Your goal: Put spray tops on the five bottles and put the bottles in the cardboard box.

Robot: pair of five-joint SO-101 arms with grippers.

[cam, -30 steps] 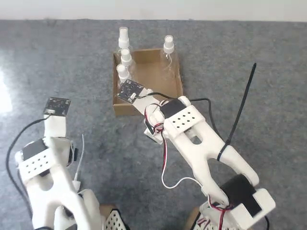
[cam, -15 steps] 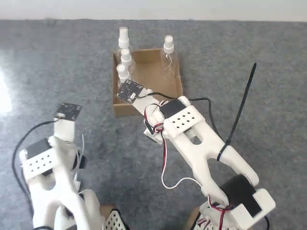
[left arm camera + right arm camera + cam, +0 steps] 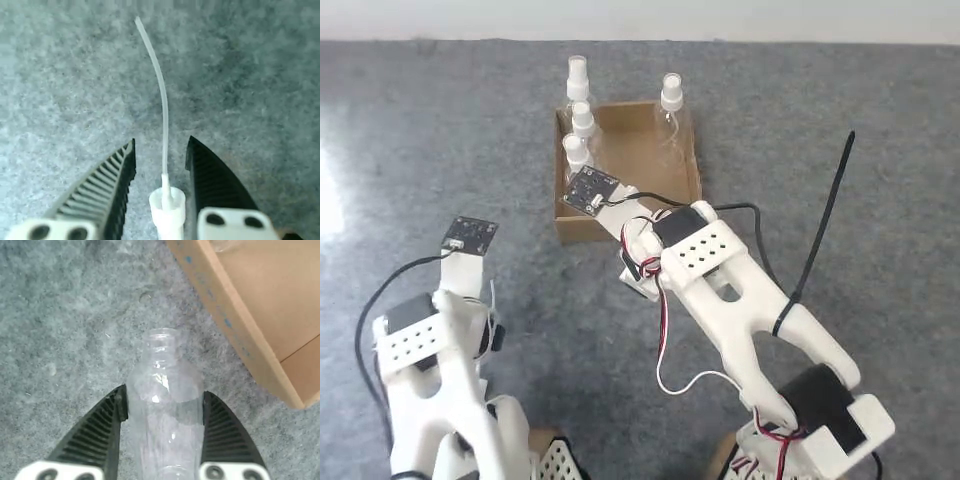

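Note:
My left gripper (image 3: 161, 145) is part open around a white spray top (image 3: 167, 207) whose thin dip tube (image 3: 159, 80) sticks out past the fingertips over the grey table. Between the jaws of my right gripper (image 3: 164, 392) lies a clear bottle (image 3: 162, 415) with an open neck, held close beside the cardboard box (image 3: 250, 305). In the high view, the box (image 3: 692, 170) stands at the table's far middle. Several bottles with spray tops stand at it: one at the far left corner (image 3: 578, 75), two along its left side (image 3: 583, 118) (image 3: 576, 150), one far right (image 3: 671, 95).
The left arm (image 3: 430, 340) stands at the near left and the right arm (image 3: 705, 255) stretches from the near right up to the box's front edge. A black strap (image 3: 825, 220) sticks up from the right arm. Grey carpet-like table surface (image 3: 840, 110) lies around the box.
The left arm has swung to the right, towards the right arm, bringing its gripper to the spray top. The right arm and the bottles at the box have stayed put.

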